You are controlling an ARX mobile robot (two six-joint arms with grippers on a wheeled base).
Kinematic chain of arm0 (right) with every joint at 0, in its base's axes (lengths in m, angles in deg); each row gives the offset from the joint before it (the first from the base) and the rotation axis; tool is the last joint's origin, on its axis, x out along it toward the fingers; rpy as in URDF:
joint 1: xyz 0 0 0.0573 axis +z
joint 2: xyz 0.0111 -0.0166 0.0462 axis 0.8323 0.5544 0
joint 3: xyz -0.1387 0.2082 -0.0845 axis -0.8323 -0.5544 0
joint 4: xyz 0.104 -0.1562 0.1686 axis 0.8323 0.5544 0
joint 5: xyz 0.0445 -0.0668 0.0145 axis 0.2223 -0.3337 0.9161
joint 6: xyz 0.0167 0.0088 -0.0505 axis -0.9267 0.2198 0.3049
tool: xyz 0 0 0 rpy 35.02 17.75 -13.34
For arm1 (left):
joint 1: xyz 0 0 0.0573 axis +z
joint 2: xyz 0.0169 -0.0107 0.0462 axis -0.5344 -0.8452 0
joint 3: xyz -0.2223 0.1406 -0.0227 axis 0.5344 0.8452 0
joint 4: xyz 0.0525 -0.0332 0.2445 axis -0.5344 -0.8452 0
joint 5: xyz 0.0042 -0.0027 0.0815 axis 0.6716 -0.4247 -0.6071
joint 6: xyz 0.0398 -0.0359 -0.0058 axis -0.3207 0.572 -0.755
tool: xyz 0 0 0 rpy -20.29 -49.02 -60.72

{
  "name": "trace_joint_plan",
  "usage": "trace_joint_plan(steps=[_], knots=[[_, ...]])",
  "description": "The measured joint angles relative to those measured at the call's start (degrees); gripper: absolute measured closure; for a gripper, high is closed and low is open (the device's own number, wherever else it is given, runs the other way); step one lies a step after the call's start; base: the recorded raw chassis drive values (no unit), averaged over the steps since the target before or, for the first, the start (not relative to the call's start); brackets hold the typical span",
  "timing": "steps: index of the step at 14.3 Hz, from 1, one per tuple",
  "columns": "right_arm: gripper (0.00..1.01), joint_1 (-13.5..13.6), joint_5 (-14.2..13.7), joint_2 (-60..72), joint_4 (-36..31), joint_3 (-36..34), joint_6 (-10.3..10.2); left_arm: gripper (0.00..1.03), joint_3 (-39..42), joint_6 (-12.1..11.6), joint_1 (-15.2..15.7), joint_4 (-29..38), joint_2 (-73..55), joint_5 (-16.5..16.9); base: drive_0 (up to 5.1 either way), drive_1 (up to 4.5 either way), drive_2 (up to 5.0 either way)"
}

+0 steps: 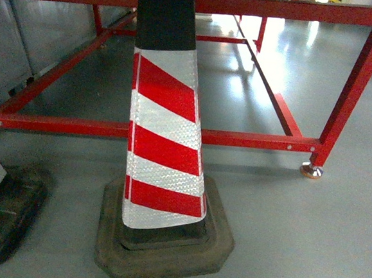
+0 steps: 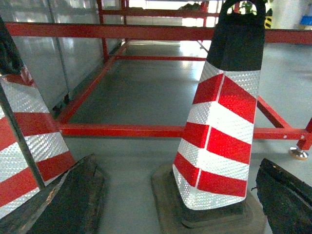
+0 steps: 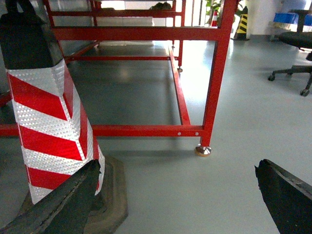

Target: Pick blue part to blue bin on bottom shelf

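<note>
Blue part, blue bin and bottom shelf appear in no view, so the step in hand is probably the search or approach. Left gripper (image 2: 165, 195) and right gripper (image 3: 175, 195) are both spread and empty, the left's dark fingertips framing a traffic cone, the right's mostly bare grey floor (image 1: 294, 238). Ahead stand a red-and-white reflective traffic cone (image 1: 164, 131) and a red steel frame (image 1: 237, 139); steer wide of both.

Painted metal, reflective sheeting, worn rubber

Cone (image 1: 167, 121) wears glittery prismatic red-white sheeting over a scuffed, matt rubber base (image 1: 164, 253); at 12 o'clock, glossy red-painted metal frame (image 1: 237, 139); smooth, sheeny grey floor (image 1: 307, 239).
</note>
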Motion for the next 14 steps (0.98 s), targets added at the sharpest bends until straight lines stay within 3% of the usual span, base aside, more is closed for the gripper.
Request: trace_joint_plan(steps=[14], knots=[[0.03, 0.0, 0.0, 0.0, 0.0, 0.0, 0.0, 0.05, 0.0, 0.0, 0.0, 0.0, 0.0, 0.0, 0.0, 0.0, 0.0]])
